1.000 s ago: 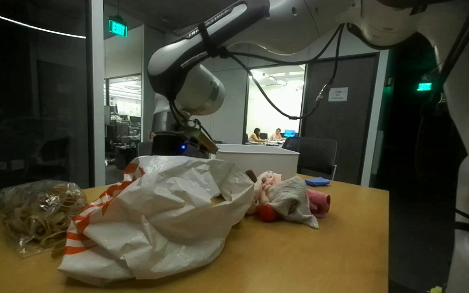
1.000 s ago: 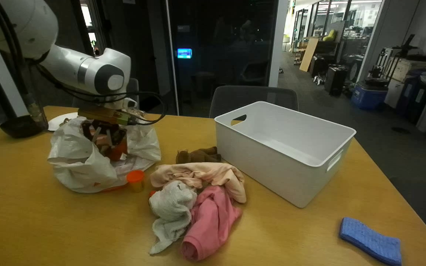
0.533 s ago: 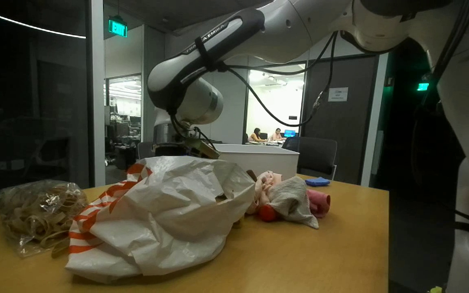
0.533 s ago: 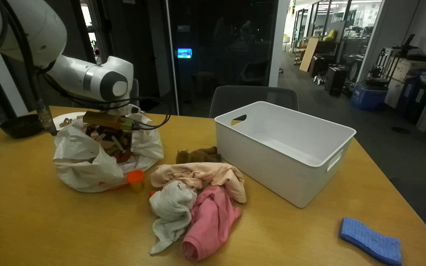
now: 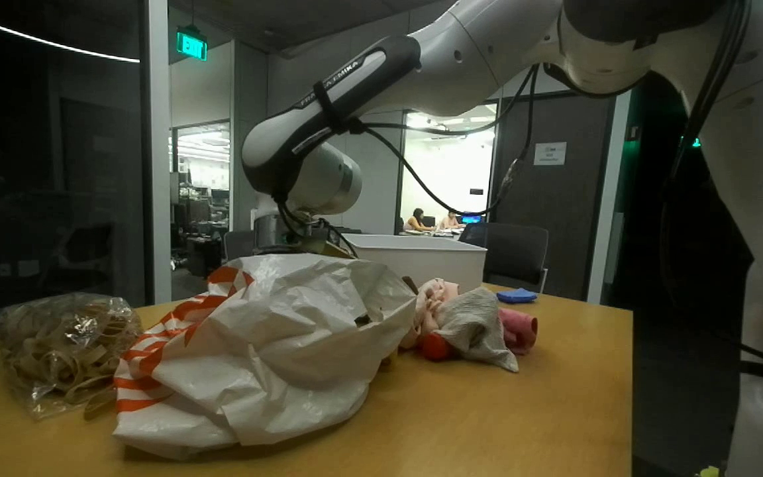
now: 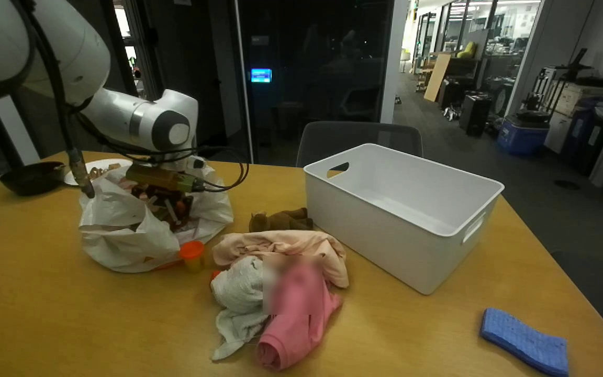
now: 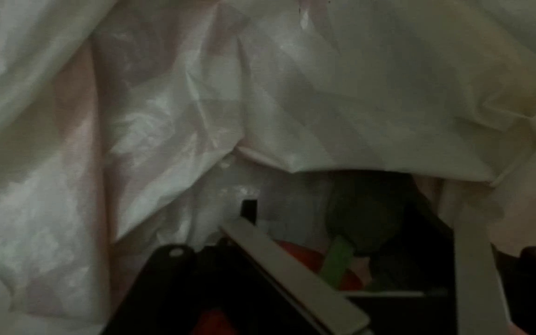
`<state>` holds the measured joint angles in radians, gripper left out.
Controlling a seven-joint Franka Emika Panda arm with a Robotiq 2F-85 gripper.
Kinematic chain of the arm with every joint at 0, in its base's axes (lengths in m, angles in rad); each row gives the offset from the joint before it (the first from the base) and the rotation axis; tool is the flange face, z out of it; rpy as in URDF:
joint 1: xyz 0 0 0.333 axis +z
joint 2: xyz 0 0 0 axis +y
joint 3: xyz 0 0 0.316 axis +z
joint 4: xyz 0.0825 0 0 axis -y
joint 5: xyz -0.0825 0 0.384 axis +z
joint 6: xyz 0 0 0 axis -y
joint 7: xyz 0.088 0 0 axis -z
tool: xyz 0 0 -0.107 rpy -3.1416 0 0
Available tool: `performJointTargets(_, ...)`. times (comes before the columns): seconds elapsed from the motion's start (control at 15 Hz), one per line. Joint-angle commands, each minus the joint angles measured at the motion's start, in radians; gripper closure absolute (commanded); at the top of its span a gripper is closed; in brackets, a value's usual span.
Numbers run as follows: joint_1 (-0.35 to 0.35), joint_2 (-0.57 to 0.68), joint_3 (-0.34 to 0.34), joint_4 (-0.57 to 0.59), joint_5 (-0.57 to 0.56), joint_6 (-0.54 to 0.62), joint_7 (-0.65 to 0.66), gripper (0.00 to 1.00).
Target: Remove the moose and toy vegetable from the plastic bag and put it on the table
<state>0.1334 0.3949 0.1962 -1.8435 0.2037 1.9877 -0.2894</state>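
Observation:
The white plastic bag [image 5: 275,371] with orange-red print stands on the tan table [image 5: 520,411]; its open mouth shows in an exterior view [image 6: 123,235]. My gripper [image 6: 164,207] points down into the bag and is hidden behind it in an exterior view. In the wrist view the gripper [image 7: 354,217] is open, its pale finger pads wide apart. A dark green toy vegetable [image 7: 365,218] with a light green stem, like broccoli, lies in the bag between the fingers, with red things beside it. A brown plush toy [image 6: 280,220], possibly the moose, lies on the table outside the bag.
A white bin [image 6: 369,230] stands beside the plush toy. An orange-lidded jar [image 6: 192,256] touches or nearly touches the bag. Peach, grey and pink cloths [image 6: 301,319] lie in front. A blue pad [image 6: 524,343], a dark pan [image 6: 32,179] and a clear bag of tan bits [image 5: 63,351] lie around.
My gripper has moved down, deeper into the bag, and slightly toward the bin. The bag has shifted a little the same way. The objects outside have not moved noticeably.

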Motion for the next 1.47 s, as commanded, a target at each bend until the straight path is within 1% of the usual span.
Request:
performJointTargets(0.0, -0.005, 0.007, 0.0, 0.033, 0.003, -0.005, 0.016, 0.5)
performJointTargets(0.07, -0.007, 0.006, 0.0, 0.035, 0.005, -0.004, 0.015, 0.56)
performJointTargets(0.13, -0.008, 0.006, 0.0, 0.036, 0.006, -0.003, 0.017, 0.65)
performJointTargets(0.4, -0.006, -0.003, -0.003, 0.038, 0.006, -0.007, 0.046, 0.94)
performJointTargets(0.6, -0.001, -0.041, -0.011, 0.024, -0.008, -0.032, 0.106, 0.99)
performJointTargets(0.67, 0.001, -0.061, -0.013, 0.02, -0.013, -0.047, 0.128, 0.95)
performJointTargets(0.8, 0.01, -0.103, -0.026, 0.02, -0.053, -0.103, 0.189, 0.95)
performJointTargets(1.0, 0.034, -0.177, -0.048, 0.035, -0.195, -0.225, 0.296, 0.95)
performJointTargets(1.13, 0.046, -0.234, -0.05, 0.039, -0.302, -0.275, 0.345, 0.95)
performJointTargets(1.27, 0.056, -0.287, -0.042, 0.036, -0.401, -0.291, 0.388, 0.95)
performJointTargets(1.4, 0.066, -0.334, -0.034, 0.022, -0.499, -0.281, 0.441, 0.95)
